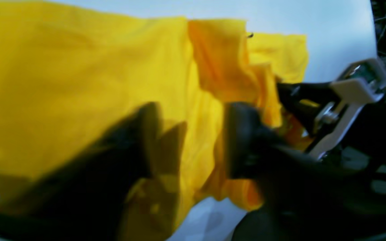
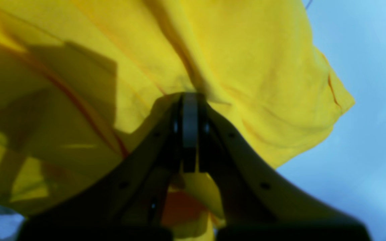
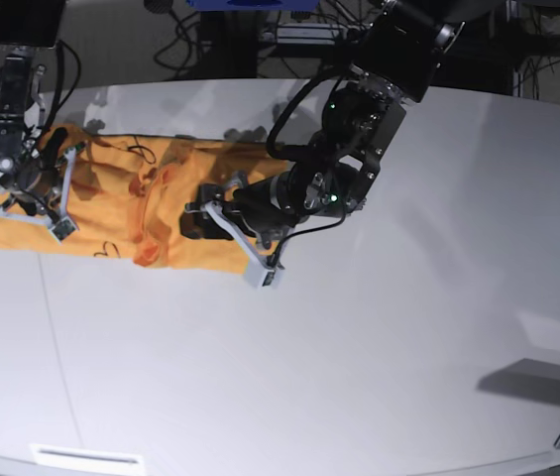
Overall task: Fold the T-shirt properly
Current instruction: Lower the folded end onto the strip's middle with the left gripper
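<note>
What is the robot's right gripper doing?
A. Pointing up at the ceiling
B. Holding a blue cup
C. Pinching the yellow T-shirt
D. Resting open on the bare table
C: in the right wrist view the right gripper has its jaws pressed together with the T-shirt bunched at the tips.

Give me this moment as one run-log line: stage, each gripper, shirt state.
stage: mid-fold | right gripper: shut on T-shirt | left gripper: jaws apart astride a fold, not clamped | T-shirt: bunched lengthwise on table
</note>
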Robot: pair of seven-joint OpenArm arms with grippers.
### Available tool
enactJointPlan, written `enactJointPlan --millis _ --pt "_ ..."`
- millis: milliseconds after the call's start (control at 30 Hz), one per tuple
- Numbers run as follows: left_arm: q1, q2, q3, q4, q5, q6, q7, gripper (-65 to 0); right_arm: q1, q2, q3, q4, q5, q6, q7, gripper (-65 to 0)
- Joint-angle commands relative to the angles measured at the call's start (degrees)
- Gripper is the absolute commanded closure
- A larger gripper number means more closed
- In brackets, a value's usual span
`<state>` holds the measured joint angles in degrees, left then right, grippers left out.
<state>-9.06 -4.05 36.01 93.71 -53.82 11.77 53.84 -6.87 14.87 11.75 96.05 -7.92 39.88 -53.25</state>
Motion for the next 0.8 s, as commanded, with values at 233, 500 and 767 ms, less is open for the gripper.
enactJointPlan --millis 233,500,767 --pt "-2.06 0.14 0.25 -8.92 1.03 -0.65 -1.14 -17.5 0.32 0.55 0.34 1.14 -0.21 0.12 -0.42 -9.6" --pt "0.14 0.32 -0.01 -9.54 9.82 -0.65 -1.14 -17.3 0.41 0.55 0.34 1.22 -0.21 0.12 -0.24 -17.4" --pt "0.84 -0.39 -0.1 -12.09 10.09 -0.65 -0.97 -17.3 0.32 0.73 0.52 10.37 -0.3 0.12 -0.94 -17.6"
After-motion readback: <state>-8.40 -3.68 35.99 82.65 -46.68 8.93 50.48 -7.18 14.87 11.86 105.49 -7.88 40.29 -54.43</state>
